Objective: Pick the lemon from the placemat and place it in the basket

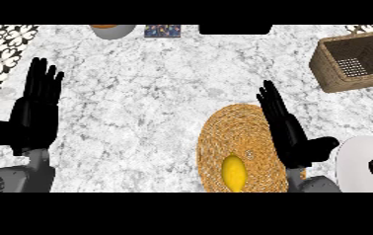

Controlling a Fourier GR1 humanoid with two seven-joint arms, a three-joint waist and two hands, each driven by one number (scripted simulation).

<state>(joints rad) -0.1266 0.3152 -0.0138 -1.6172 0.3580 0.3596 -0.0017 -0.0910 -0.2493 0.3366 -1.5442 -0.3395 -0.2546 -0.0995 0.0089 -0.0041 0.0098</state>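
— Where the view begins at its near edge, what lies on the counter?

— White marble with grey veins, and it fills nearly the whole view. Nearest, at lower right, one round woven mat holds one lemon, which sits on the mat's near part, well apart from the basket.

— Anything beside the mat?

— One white rounded shape at the right edge, cut off by the frame; it could be a plate, but I cannot tell.

— And the hands?

— Two. The right hand comes in from the lower edge, its fingers straight and pointing away over the mat's right rim, thumb out to the right. It is released, holding nothing, and the lemon lies just left of and nearer than its palm, not touching it.

— The left one?

— The left hand rests near the left edge, fingers straight and up, also released and holding nothing. Grey forearms show under both.

— Farther back?

— One brown wicker basket at upper right, tilted and partly cut off, with an open mesh floor showing inside. At the far edge stand one grey bowl with something orange in it, one small patterned card or box, and one black block. A black-and-white patterned floor shows at upper left.

— So where is the lemon now?

— On the mat, untouched; nothing shows inside the basket.
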